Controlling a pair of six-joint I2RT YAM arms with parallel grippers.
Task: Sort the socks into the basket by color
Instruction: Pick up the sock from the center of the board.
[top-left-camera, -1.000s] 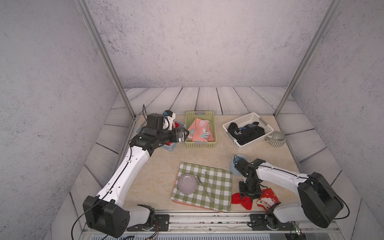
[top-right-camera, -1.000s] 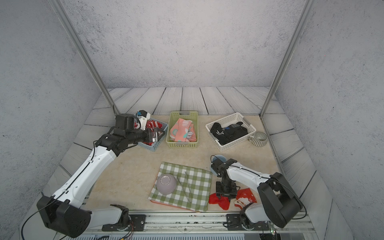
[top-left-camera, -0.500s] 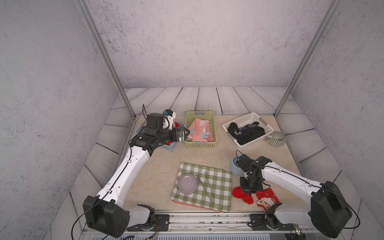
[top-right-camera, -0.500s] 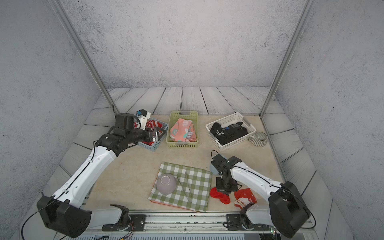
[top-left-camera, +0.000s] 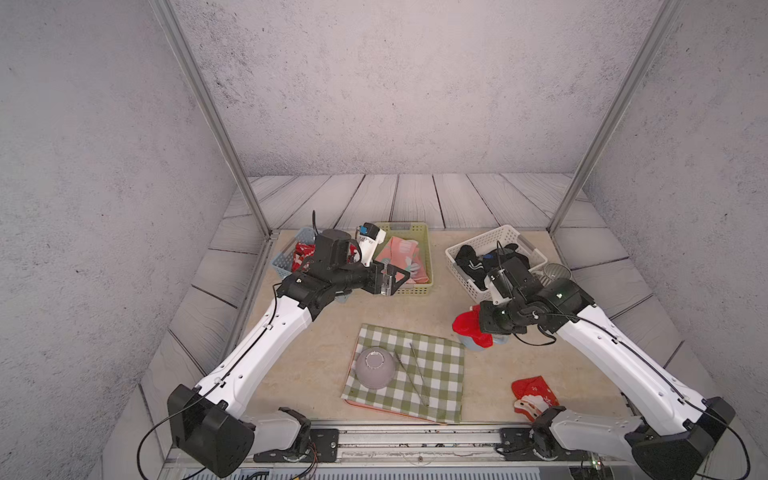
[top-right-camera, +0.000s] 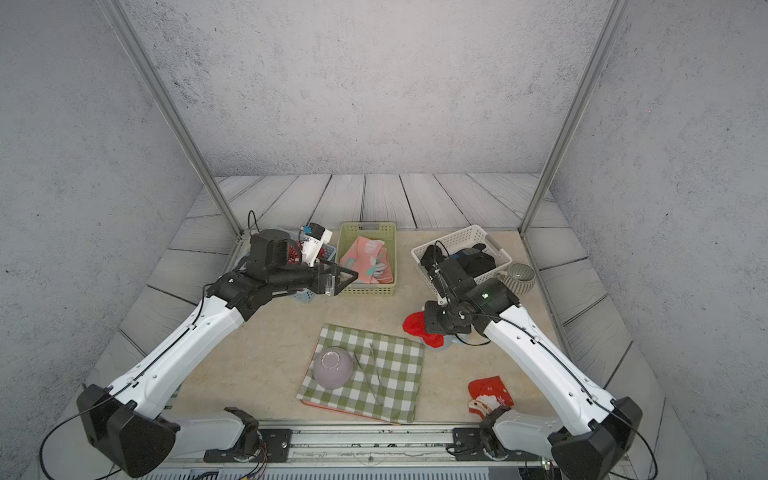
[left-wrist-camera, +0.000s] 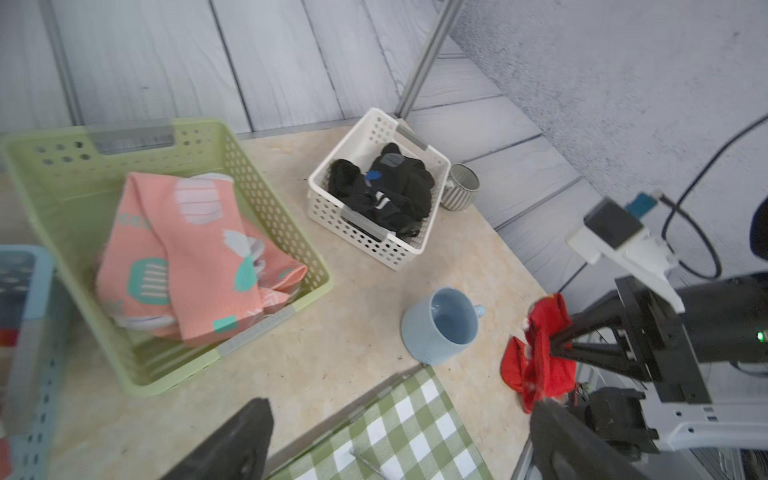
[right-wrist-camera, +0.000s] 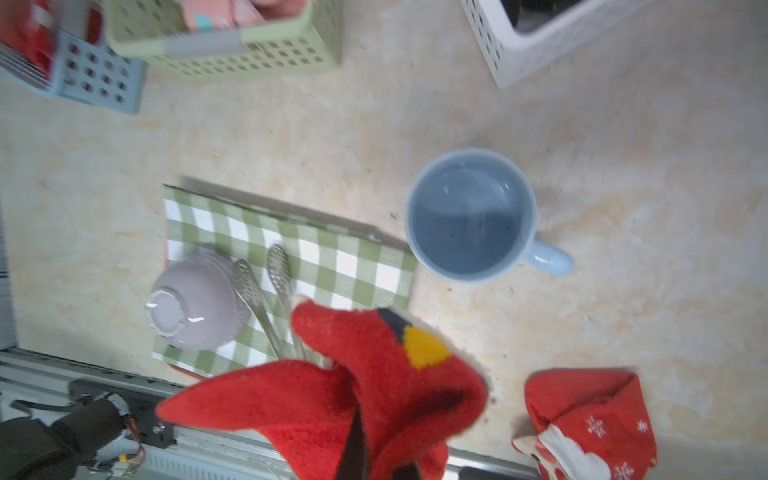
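We show the right arm raised and bent at the elbow, its right tool (top-left-camera: 476, 328) clenched on a red sock (top-left-camera: 465, 323) held clear of the table (top-left-camera: 316, 340), above a blue mug (left-wrist-camera: 440, 328). The sock hangs crumpled from the tips, long axis roughly downward. A second red sock (top-left-camera: 534, 390) lies below, nearer the arm's base. The left tool (top-left-camera: 397, 277), on an outstretched arm, is released and empty.

— What sort of place am I driving in?
— A lab test booth, I'd say: grey backdrop walls (top-left-camera: 374, 104), metal posts (top-left-camera: 208, 112), my arms (top-left-camera: 266, 345) bolted to a rail (top-left-camera: 415, 434). The mug (right-wrist-camera: 469, 216) near my right fingers (left-wrist-camera: 594, 320) looks homely, though.
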